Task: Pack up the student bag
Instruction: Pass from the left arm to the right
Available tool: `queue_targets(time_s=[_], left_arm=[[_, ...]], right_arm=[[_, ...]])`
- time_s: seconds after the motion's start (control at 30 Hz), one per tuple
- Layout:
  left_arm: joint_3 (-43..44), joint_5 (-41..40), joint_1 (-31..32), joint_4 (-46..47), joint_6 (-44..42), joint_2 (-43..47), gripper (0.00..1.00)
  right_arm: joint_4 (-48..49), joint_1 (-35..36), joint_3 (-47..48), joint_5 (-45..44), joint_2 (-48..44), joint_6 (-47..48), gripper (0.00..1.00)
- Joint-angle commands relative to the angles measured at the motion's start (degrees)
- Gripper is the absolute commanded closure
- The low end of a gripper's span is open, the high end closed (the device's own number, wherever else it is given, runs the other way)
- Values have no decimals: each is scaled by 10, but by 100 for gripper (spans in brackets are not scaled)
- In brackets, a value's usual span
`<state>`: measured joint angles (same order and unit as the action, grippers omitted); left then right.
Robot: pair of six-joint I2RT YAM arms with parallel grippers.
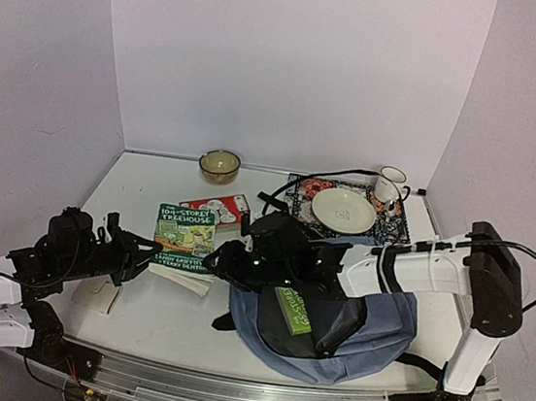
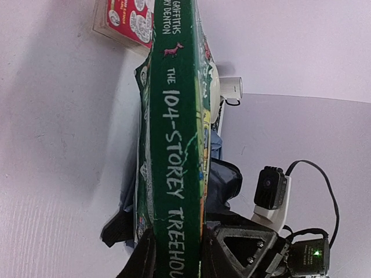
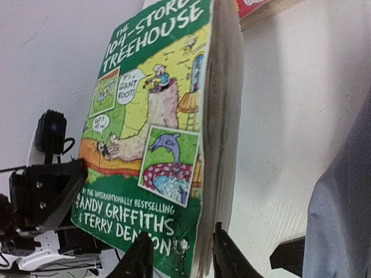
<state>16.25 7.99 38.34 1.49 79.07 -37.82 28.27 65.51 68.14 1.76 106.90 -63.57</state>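
Observation:
The student bag [image 1: 370, 326] lies open at the front right, blue-grey with dark lining, and a green item [image 1: 293, 310] sits in its mouth. Its fabric also shows in the right wrist view [image 3: 342, 220]. A green book, "The 104-Storey Treehouse" [image 1: 186, 233], lies left of the bag. My left gripper [image 1: 148, 247] is shut on the book's spine [image 2: 174, 174], one finger on each side. My right gripper [image 1: 226, 258] is shut on the book's near right corner [image 3: 156, 133], across its thickness. I cannot tell whether the book is off the table.
A red and white box [image 1: 216, 208] lies behind the book. A bowl [image 1: 220, 164] stands at the back. A plate [image 1: 343, 210] rests on a patterned mat [image 1: 390, 227] beside a mug [image 1: 389, 185]. White paper [image 1: 95, 294] lies by the left arm.

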Motion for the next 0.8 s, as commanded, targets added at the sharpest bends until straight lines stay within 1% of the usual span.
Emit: queue_targets(time_s=[0.0,0.13,0.3,0.43,0.6,0.77], left_arm=[[69,13,2,75,-52,7,100],[104,37,2,75,-84,-14,100],[140,78,2,82,-107,-38,100],[165,115,2,104,-110,-64,100],[183,150,2,149,-97,-91,100],[188,163,2,182,-88,-101,100]], right_arm=[[-28,-1,1,-7,-72,73,48],[-30,-25,-13,15,-94,89,33],[-23,-66,-23,66,-116,115,15],[-16,-87,-23,90,-133,129,3],[5,-110,-25,122,-139,126,2],[43,-123,-30,161,-139,117,2]])
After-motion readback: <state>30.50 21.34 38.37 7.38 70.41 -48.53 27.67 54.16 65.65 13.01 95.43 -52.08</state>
